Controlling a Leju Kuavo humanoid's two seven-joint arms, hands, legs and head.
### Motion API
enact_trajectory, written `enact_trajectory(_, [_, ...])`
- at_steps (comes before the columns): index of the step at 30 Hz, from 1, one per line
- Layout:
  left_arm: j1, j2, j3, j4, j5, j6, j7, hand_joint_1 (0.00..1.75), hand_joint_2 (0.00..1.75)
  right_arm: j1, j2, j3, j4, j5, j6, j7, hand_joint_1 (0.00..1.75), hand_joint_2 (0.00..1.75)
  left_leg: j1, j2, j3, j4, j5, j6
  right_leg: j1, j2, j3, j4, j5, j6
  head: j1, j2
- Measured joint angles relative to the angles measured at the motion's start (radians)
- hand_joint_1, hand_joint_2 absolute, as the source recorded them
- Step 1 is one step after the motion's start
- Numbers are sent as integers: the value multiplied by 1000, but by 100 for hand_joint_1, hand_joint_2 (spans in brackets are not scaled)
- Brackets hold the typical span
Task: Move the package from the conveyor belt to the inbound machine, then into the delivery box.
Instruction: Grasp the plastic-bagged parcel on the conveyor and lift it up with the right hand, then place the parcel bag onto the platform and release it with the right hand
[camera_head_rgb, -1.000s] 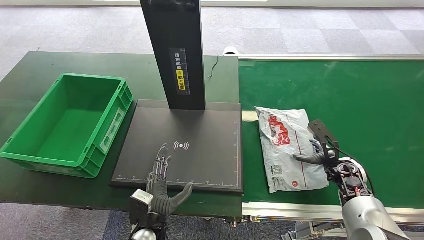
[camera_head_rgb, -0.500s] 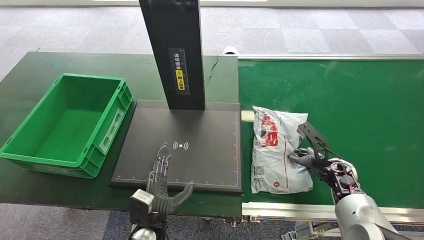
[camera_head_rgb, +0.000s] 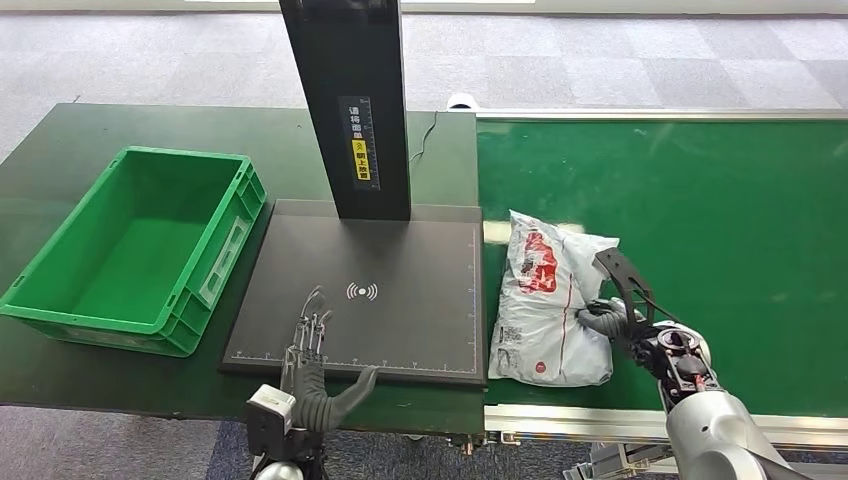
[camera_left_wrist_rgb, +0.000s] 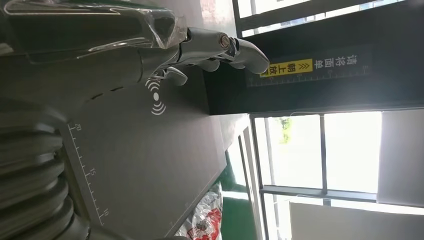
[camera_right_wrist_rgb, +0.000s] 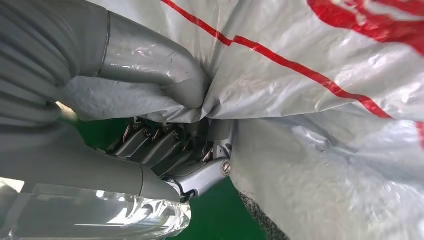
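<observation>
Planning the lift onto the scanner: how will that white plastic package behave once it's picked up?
Probably floppy: the package is a crinkled film bag that bunches where the right hand pinches it. Glossy film may slip. Its bulging, rumpled body suggests soft contents, so it will likely sag rather than hold shape.

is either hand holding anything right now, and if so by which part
The right hand grips the white package by its right edge, plastic pinched between thumb and fingers. The left hand holds nothing, fingers spread over the black scanner pad.
</observation>
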Motion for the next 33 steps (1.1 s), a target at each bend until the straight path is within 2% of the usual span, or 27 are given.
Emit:
enact_trajectory(1, [5, 0, 1, -5, 0, 9, 0, 0, 175, 0, 1, -1, -1, -6, -15, -52, 175, 175, 0, 0, 0, 0, 0, 0, 0, 0, 0, 0, 0, 0, 0, 0])
enact_trajectory(5, [40, 3, 14, -50, -5, 46, 0, 0, 175, 0, 23, 0, -41, -25, -133, -352, 175, 175, 0, 0, -1, 0, 0, 0, 0, 0, -1, 0, 0, 0, 0, 0])
enact_trajectory(7, [55, 5, 24, -76, -16, 54, 0, 0, 175, 10, 42, 12, -92, -39, -198, -443, 175, 175, 0, 0, -1, 0, 0, 0, 0, 0, -1, 0, 0, 0, 0, 0])
enact_trajectory(9, [63, 8, 32, -99, -34, 52, 1, 0, 175, 48, 64, 41, -191, -71, -258, -491, 175, 175, 0, 0, -1, 0, 0, 0, 0, -1, -1, 0, 0, 0, 0, 0])
enact_trajectory(14, [54, 16, 53, -136, -91, 16, 3, 0, 175, 230, 104, 185, -585, -200, -390, -486, 175, 175, 1, -1, -2, 0, 0, 0, 1, -2, -2, 0, -1, 0, 0, 0])
enact_trajectory(19, [17, 17, 64, -143, -112, -9, 3, 0, 175, 347, 123, 321, -865, -235, -431, -477, 175, 175, 1, 1, -2, -1, 0, 0, 1, -1, -2, 0, -1, 0, 0, 0])
enact_trajectory(25, [-8, 15, 73, -142, -118, -13, -1, 0, 175, 379, 147, 455, -975, -253, -418, -476, 175, 175, 1, 0, -2, -1, 1, 0, 1, -1, -2, 0, -1, 0, 0, 0])
enact_trajectory(30, [-11, 15, 77, -142, -119, -6, -1, 0, 175, 376, 156, 506, -994, -283, -387, -477, 175, 175, 1, 0, -3, -1, 1, 0, 1, -1, -2, 0, -1, 0, 0, 0])
enact_trajectory(33, [-19, 15, 81, -143, -121, 10, -1, 0, 175, 360, 185, 554, -983, -300, -347, -472, 175, 175, 1, 1, -3, -1, 1, 0, 1, 0, -3, 0, -1, 0, 0, 0])
